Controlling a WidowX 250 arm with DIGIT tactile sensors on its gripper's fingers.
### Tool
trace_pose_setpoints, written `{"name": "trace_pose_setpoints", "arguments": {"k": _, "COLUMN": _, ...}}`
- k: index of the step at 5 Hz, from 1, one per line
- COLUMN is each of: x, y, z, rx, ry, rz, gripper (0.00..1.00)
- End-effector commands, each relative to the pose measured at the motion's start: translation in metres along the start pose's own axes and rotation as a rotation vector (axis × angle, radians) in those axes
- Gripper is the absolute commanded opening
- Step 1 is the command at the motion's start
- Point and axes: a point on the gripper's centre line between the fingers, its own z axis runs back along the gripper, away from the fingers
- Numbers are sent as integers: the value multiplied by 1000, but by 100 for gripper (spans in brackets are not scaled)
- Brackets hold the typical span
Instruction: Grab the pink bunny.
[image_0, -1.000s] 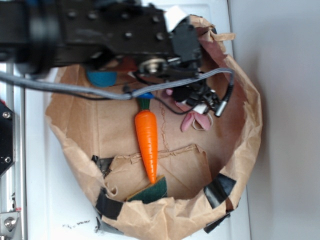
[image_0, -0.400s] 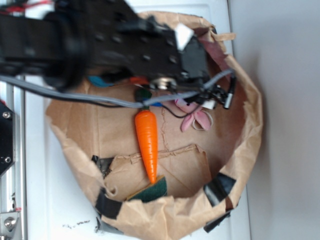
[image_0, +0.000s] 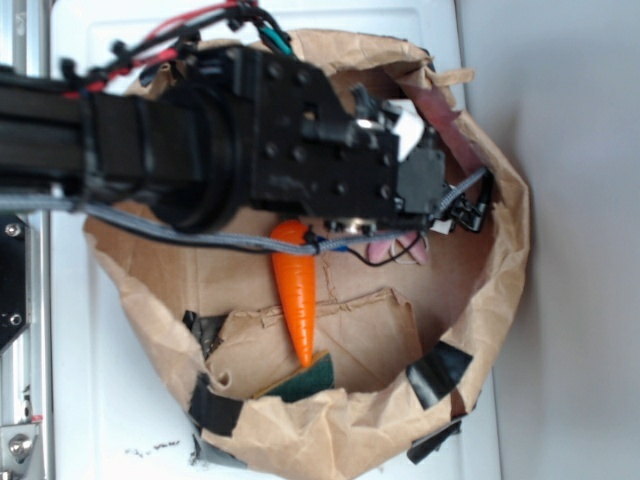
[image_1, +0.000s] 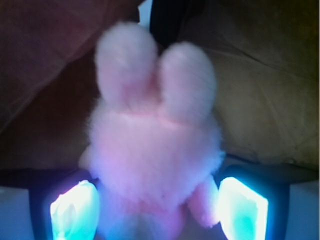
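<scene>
White worktop (image_0: 110, 400) fills the exterior view, with a grey wall-like surface down the right side of the frame. On it we see a crumpled brown paper bag (image_0: 490, 300) rolled down into a bowl shape, patched with black tape (image_0: 438, 375) at the lower rim. Black robot arm (image_0: 200, 150) reaches in from the left edge across the upper half of the frame, grey cable (image_0: 180, 235) trailing under it, red wires at the top. Orange toy carrot (image_0: 297, 295) lies inside the bag at centre, tip pointing to the bottom of the frame, its top end hidden under the arm. Dark green scrap (image_0: 305, 380) sits at the carrot tip. In the exterior view we only catch a sliver of the pink bunny (image_0: 395, 248) just below the arm's end, right of the carrot, on the bag floor. In the wrist view the pink bunny (image_1: 157, 145) fills the centre of the frame, ears pointing to the top, blurry and very close. The gripper (image_1: 159, 210) is spread wide, one glowing fingertip (image_1: 75, 210) at lower left and the other at lower right, both just beside the bunny's flanks; we cannot tell if they touch it. Jaws stand apart on either side of the body, not clamped on it. Brown paper shows behind the bunny in the wrist view.
</scene>
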Motion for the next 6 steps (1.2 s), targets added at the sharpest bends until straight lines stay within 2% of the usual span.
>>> {"name": "trace_pose_setpoints", "arguments": {"k": 1, "x": -2, "y": 0, "z": 13, "rx": -53, "ry": -1, "rz": -84, "gripper": 0}}
{"name": "trace_pose_setpoints", "arguments": {"k": 3, "x": -2, "y": 2, "z": 14, "rx": -65, "ry": -5, "rz": -91, "gripper": 0}}
{"name": "trace_pose_setpoints", "arguments": {"k": 4, "x": -3, "y": 5, "z": 14, "rx": -96, "ry": -11, "rz": -109, "gripper": 0}}
{"name": "trace_pose_setpoints", "arguments": {"k": 5, "x": 2, "y": 7, "z": 36, "rx": -110, "ry": 54, "rz": -166, "gripper": 0}}
{"name": "trace_pose_setpoints", "arguments": {"k": 6, "x": 17, "y": 21, "z": 86, "rx": -115, "ry": 208, "rz": -225, "gripper": 0}}
